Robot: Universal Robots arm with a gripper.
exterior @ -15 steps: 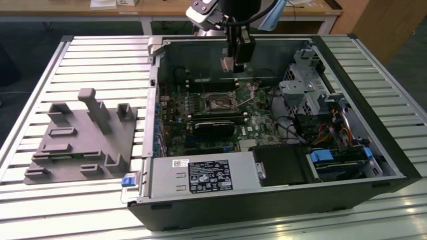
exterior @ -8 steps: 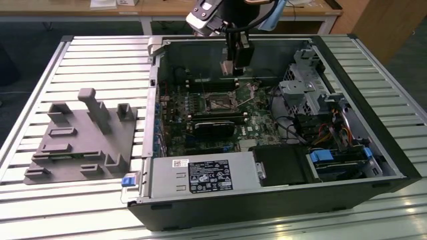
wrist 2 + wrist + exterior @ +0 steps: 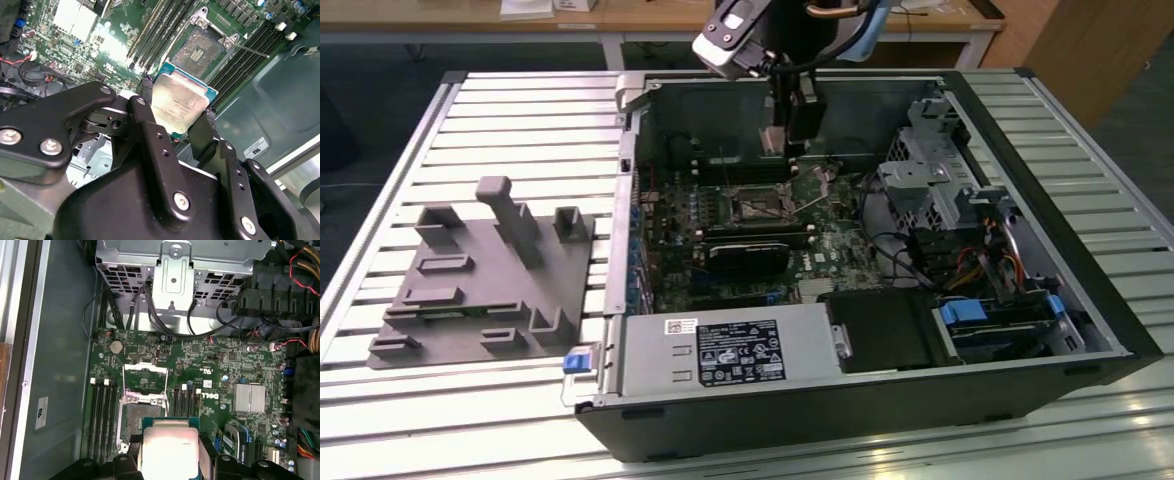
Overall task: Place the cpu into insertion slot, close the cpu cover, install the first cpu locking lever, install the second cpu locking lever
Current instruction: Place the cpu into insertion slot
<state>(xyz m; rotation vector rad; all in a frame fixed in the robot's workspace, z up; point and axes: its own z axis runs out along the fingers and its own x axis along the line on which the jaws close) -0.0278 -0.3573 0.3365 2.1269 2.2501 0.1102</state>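
My gripper [image 3: 176, 111] is shut on the cpu [image 3: 180, 101], a flat square chip with a silvery-beige top, and its black fingers [image 3: 145, 89] press two opposite edges. In the first wrist view the cpu [image 3: 169, 449] hangs just short of the open insertion slot [image 3: 136, 419]. The cpu cover [image 3: 145, 368], a silver frame, stands flipped up behind the slot. In the second wrist view the bare socket [image 3: 201, 49] lies beyond the chip, and a thin locking lever [image 3: 253, 49] sticks out beside it. In the exterior view the gripper [image 3: 797, 145] hovers above the socket [image 3: 758, 206] inside the open computer case.
Memory slots [image 3: 102, 415] flank the socket. A silver drive cage [image 3: 927, 180] and cables fill the case on the exterior view's right. The power supply [image 3: 720, 352] sits at the near side. A grey fixture block [image 3: 480, 270] lies on the slatted table [image 3: 520, 110] at the left.
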